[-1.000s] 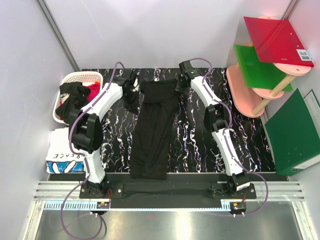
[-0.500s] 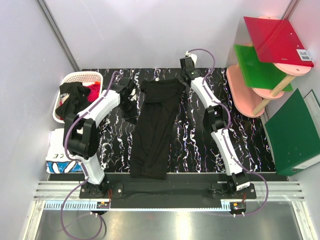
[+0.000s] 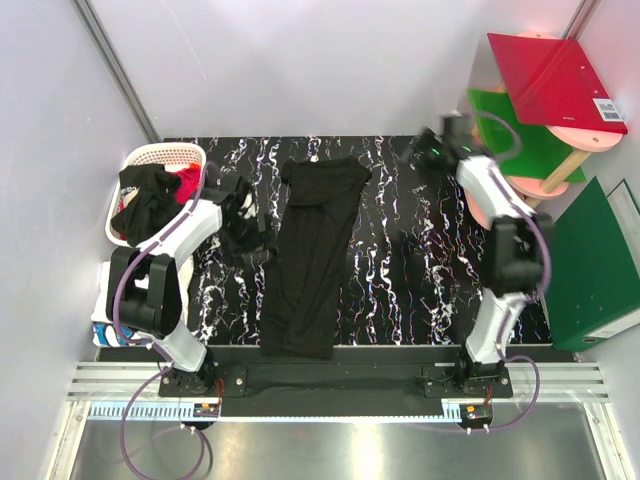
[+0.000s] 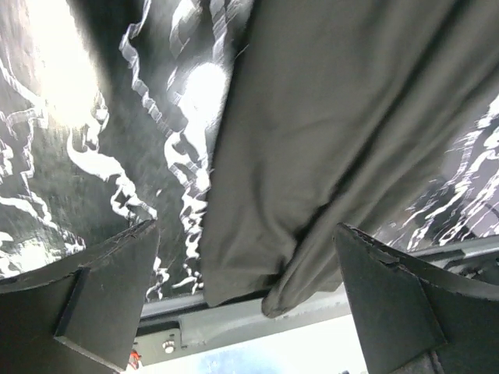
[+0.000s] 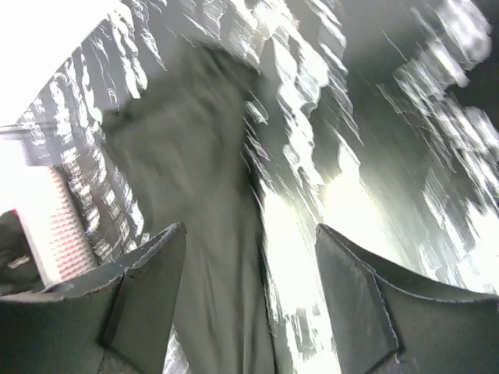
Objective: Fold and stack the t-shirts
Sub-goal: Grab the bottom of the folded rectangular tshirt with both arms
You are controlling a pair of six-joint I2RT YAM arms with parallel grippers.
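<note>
**Black tee released, both arms backed off**

The black t-shirt [image 3: 310, 260] lies mid-table as a long narrow strip running far to near. Its far end stops short of the far edge of the table [image 3: 400, 270]. Its near end laps just over the near edge; the left wrist view shows that cloth [image 4: 335, 140] hanging over the rail. There is bare tabletop on both sides of the strip, w/ more room to the right.

Count:
- **Tees:** 4. One is on the table. A black tee [image 3: 145, 195] and a red tee [image 3: 187, 180] sit in the white basket [image 3: 150, 155] at far left. A white tee [image 3: 102, 318] lies left of the table, mostly hidden behind the left arm.
- **Arms:** 2.
- **Basket:** 1.
- **Folders:** 3, all right of the table. The red folder [image 3: 555, 75] and a green folder [image 3: 515, 130] are on the pink shelf [image 3: 490, 190]. A second green folder [image 3: 590, 270] stands nearer.

The left gripper [image 3: 240, 215] is spread wide w/ nothing between its fingers [image 4: 101, 273], just left of the strip. The right gripper [image 3: 430, 155] is also spread and holds nothing. It sits at far right by the shelf, well apart from the tee.

Vs. 1 s ago: both grippers were then closed near the strip's far end. The left has since pulled back a bit. The right arm has swung out to the right. The tee hasn't shifted.
</note>
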